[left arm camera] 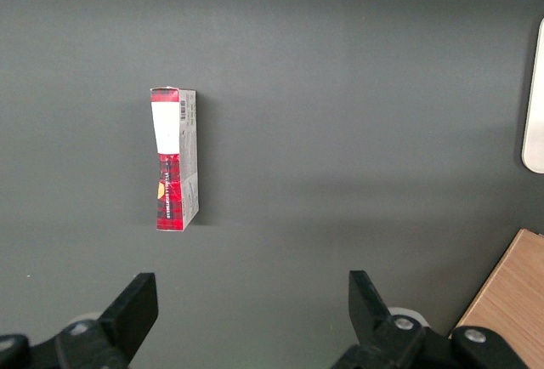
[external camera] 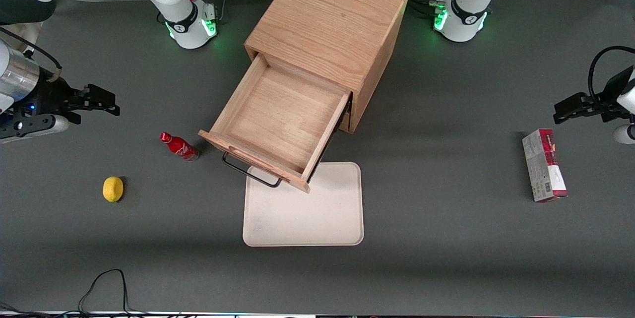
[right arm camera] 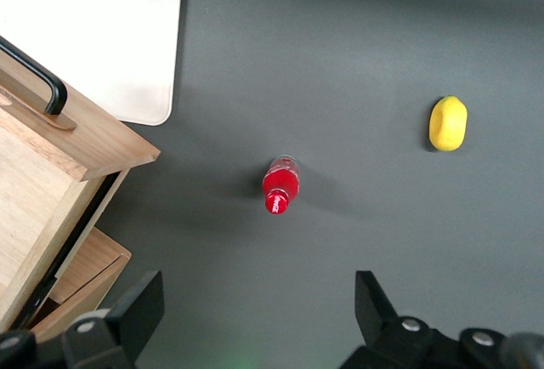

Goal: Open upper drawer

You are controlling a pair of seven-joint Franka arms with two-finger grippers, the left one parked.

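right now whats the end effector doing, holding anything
Right arm's end effector: open, holding nothing, off toward the working arm's end of the table, clear of the upper drawer.

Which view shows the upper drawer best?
The front view: the whole upper drawer pulled out, empty, gripper open and away from it. The right wrist view shows only part of it; the left wrist view shows none of it.

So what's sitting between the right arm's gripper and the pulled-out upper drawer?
In the front view, the red bottle stands on the table between the open gripper and the upper drawer, close to the drawer's front.
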